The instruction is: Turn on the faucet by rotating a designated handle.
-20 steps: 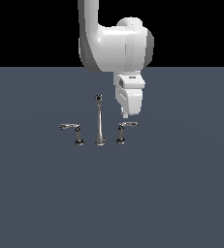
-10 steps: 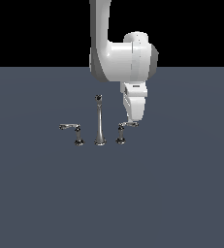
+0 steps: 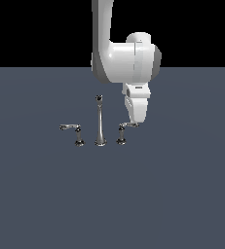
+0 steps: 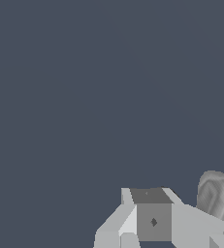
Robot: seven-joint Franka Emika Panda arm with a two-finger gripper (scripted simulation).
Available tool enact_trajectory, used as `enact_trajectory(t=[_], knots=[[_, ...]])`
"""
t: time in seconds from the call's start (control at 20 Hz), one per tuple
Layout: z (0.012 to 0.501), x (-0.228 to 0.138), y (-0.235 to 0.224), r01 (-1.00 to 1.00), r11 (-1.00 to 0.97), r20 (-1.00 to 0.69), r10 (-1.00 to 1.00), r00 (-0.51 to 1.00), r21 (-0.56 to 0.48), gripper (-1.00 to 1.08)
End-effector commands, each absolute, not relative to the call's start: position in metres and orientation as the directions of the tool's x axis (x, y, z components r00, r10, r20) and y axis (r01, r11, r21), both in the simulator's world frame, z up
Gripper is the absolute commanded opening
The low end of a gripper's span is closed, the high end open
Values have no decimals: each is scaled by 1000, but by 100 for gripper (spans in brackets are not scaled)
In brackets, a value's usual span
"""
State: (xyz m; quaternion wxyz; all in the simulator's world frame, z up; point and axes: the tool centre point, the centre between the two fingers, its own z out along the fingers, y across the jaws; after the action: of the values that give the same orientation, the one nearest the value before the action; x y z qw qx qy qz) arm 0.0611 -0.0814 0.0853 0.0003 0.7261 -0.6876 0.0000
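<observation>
Slate-grey floor (image 3: pixel 46 204) — black backdrop (image 3: pixel 36 29)

The exterior camera stands well back and a little above, looking level across the grey counter (image 3: pixel 46 204) toward a black far wall, with the faucet (image 3: pixel 100 121) and arm mid-frame. The wrist camera sits close, staring down past the gripper (image 4: pixel 152 218) at bare counter. Both views share the gripper and the chrome handle (image 4: pixel 215 193).

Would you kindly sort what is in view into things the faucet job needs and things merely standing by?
Needed:
- handle, on the exterior view's right
- faucet
- pincer, at the handle's lever

Standing by:
- twin lever, on the exterior view's left
- grey floor
</observation>
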Motion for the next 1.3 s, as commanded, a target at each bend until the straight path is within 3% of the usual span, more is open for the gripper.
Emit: enact_trajectory(t=[0.0,1.25], knots=[[85,54,-85,-999,-54,1,-999,54,0,-100],[86,-12,-85,-999,-54,0,-999,54,-2,-100]])
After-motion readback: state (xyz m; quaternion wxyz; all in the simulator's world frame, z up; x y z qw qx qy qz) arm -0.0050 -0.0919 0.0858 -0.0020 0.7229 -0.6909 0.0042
